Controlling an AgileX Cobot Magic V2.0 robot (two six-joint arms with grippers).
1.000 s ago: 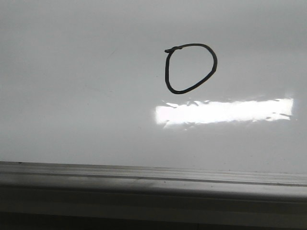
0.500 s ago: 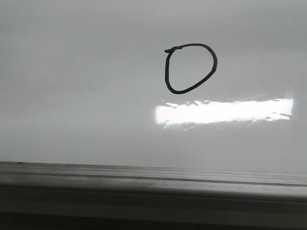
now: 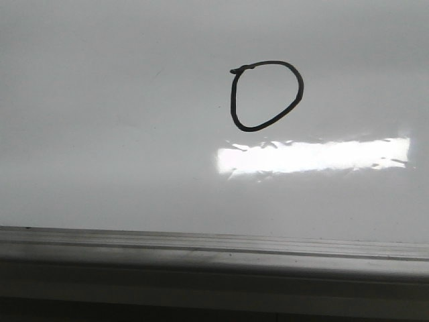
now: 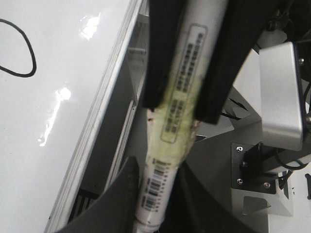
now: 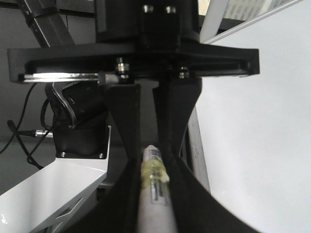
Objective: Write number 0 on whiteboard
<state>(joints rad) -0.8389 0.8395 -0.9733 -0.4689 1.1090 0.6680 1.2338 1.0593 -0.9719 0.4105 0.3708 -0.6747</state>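
While the front view shows neither arm, the number 0 (image 3: 266,96) stands finished in black ink on the whiteboard (image 3: 107,134), a lopsided closed loop with a short tail at its upper left, sitting right of center and just above a bright rectangular glare (image 3: 313,156). Along the near side of the board runs its grey metal frame (image 3: 214,251). Seen from the left wrist, the left tool (image 4: 187,73) has its black fingers (image 4: 160,58) pressed against both sides of a white marker (image 4: 181,111) with a barcode label and yellowish smears, and part of the drawn loop shows on the board beside it. Seen from the right wrist, the right tool (image 5: 148,165) likewise has its two fingers closed around a white, yellow-stained marker, with the board's edge just beside it.
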